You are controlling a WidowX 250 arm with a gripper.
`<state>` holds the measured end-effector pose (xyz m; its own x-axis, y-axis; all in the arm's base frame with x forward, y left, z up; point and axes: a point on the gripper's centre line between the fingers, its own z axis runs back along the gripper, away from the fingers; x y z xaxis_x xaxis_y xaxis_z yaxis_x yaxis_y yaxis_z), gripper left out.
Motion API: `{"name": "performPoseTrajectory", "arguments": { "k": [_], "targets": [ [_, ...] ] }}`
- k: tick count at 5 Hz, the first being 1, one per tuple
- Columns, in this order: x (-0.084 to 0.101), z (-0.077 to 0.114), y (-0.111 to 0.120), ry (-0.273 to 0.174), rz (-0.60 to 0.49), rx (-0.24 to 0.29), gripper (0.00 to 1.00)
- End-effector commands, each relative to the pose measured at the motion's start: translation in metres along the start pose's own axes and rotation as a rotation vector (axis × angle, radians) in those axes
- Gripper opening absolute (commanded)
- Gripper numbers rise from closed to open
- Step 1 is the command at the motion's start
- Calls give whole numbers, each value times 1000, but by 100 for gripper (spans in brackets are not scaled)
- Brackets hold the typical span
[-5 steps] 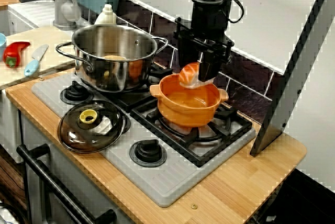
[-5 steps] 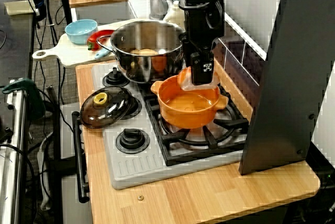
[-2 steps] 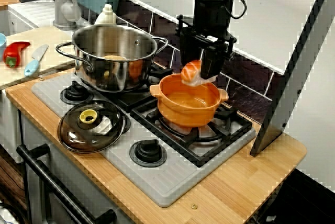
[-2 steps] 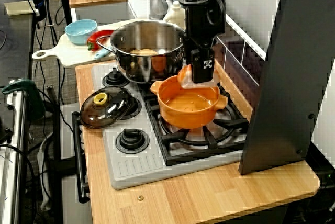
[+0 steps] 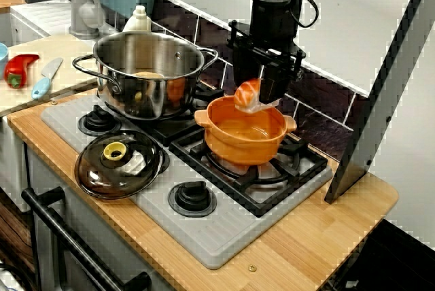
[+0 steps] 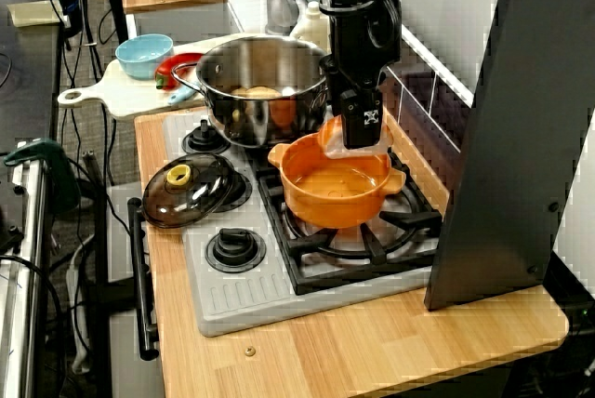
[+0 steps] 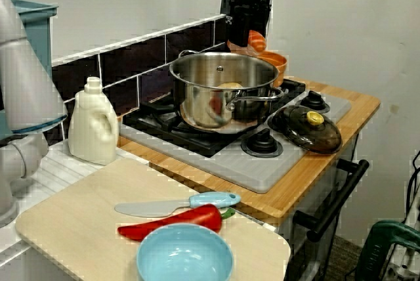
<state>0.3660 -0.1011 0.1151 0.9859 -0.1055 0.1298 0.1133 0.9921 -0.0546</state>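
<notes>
Black fingers (image 5: 273, 86) clamp the orange-and-white sushi piece (image 5: 247, 94) above the round orange pot's (image 5: 238, 148) 12 o'clock rim; better centre it.

- Two pots: one steel pot (image 5: 146, 97), one orange pot (image 5: 241, 148)
- One glass lid (image 5: 119, 163)
- One salmon piece (image 5: 247, 94)
- One blue bowl (image 7: 184, 255)
- One red pepper (image 7: 167, 224)
- One knife (image 7: 176, 206)
- One white bottle (image 7: 94, 130)
- One cutting board (image 7: 79, 222)

Bright, even room light from overhead, shadows soft and short. The steel pot (image 5: 146, 77) glints along its rim; the glass lid (image 5: 119, 164) shows a pale glare patch at 3 o'clock. The black gripper (image 5: 258, 99) loses detail in shade, and the orange-and-white piece (image 5: 247, 94) it pinches looks soft-edged. All views are grainy, straight edges stair-stepped
</notes>
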Motion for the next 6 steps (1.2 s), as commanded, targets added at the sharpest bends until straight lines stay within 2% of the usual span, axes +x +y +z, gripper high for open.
{"name": "performPoseTrajectory", "arguments": {
  "k": [1, 4, 5, 6],
  "targets": [
    [-6, 22, 8, -39, 2, -12, 0],
    [-25, 25, 12, -31, -6, -17, 0],
    [-31, 20, 8, -27, -19, -4, 100],
    [-35, 16, 12, -29, -20, -2, 100]
  ]
}}
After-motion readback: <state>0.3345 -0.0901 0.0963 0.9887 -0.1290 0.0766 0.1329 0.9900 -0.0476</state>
